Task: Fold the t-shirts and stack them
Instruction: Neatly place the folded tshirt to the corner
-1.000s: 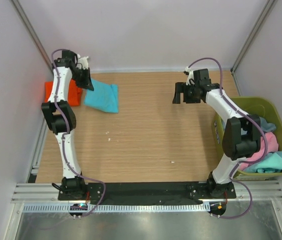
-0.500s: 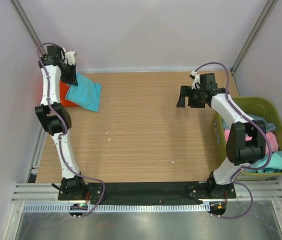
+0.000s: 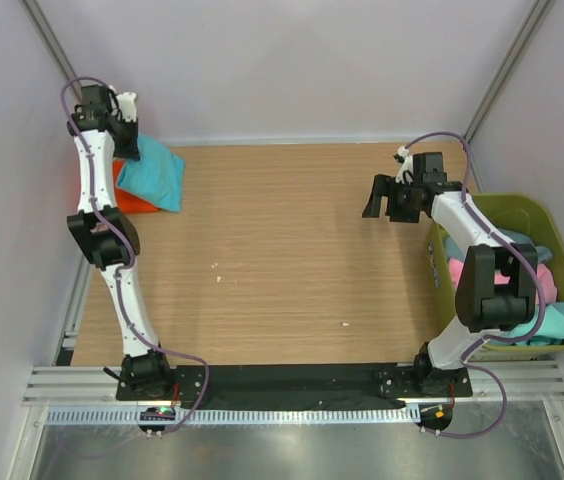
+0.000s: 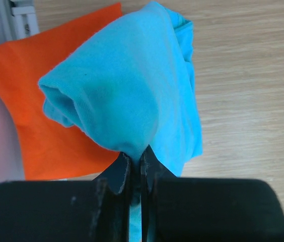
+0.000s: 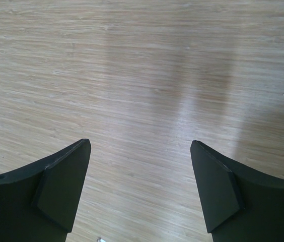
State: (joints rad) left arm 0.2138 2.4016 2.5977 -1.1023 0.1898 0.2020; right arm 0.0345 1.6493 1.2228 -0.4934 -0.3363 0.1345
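At the table's far left corner my left gripper (image 3: 127,140) is shut on a folded turquoise-blue t-shirt (image 3: 152,178). In the left wrist view that blue shirt (image 4: 132,96) hangs bunched from the pinched jaws of the left gripper (image 4: 136,161), partly over a flat folded orange t-shirt (image 4: 46,116). A strip of the orange shirt (image 3: 130,203) shows under the blue one in the top view. My right gripper (image 3: 394,197) is open above bare wood at the right; in its wrist view the right gripper (image 5: 139,146) has nothing between its fingers. More t-shirts, pink (image 3: 542,285) and teal (image 3: 552,325), lie in the bin.
An olive-green plastic bin (image 3: 547,210) stands at the table's right edge beside the right arm. White walls close in the back and both sides, and a metal rail (image 3: 77,290) runs along the left edge. A few small white specks (image 3: 346,324) lie on the wooden tabletop.
My left gripper has carried the blue t-shirt left and back, bringing it over the orange one. My right gripper has drifted right, toward the bin, still open.
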